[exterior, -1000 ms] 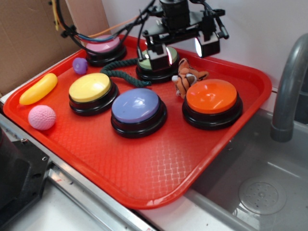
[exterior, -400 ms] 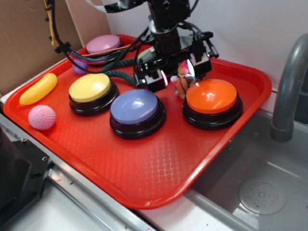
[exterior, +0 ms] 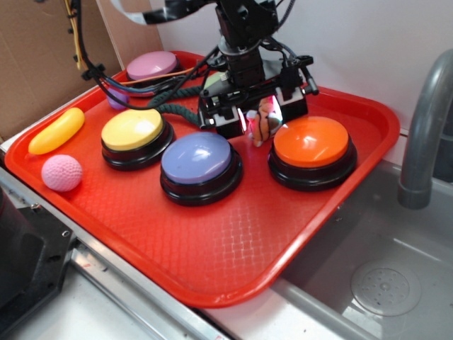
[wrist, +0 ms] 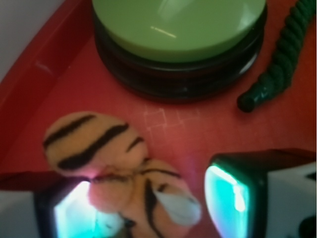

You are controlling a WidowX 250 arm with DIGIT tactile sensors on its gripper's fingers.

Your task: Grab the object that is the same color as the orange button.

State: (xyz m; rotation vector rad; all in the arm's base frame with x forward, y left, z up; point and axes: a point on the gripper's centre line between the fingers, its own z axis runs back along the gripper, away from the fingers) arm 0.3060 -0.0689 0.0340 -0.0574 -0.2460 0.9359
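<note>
The small orange striped plush tiger (exterior: pixel 263 123) lies on the red tray (exterior: pixel 212 283), touching the left rim of the big orange button (exterior: pixel 311 142). My gripper (exterior: pixel 260 117) is down at tray level with its lit jaws on either side of the tiger. In the wrist view the tiger (wrist: pixel 119 168) sits between the jaws of the gripper (wrist: pixel 151 208). It rests against the left pad (wrist: pixel 69 215), and a gap shows before the right pad (wrist: pixel 228 198). The jaws are open.
Purple (exterior: pixel 198 157), yellow (exterior: pixel 132 129) and pink (exterior: pixel 151 65) buttons share the tray. A green button (wrist: pixel 178 25) and dark green rope (wrist: pixel 277 59) lie just behind the tiger. A yellow banana toy (exterior: pixel 56 131) and pink ball (exterior: pixel 61 173) sit at left. A faucet (exterior: pixel 425 120) and sink are to the right.
The gripper has come down from above the green button and forward to the tray. Its open jaws now straddle the tiger, which has shifted slightly.
</note>
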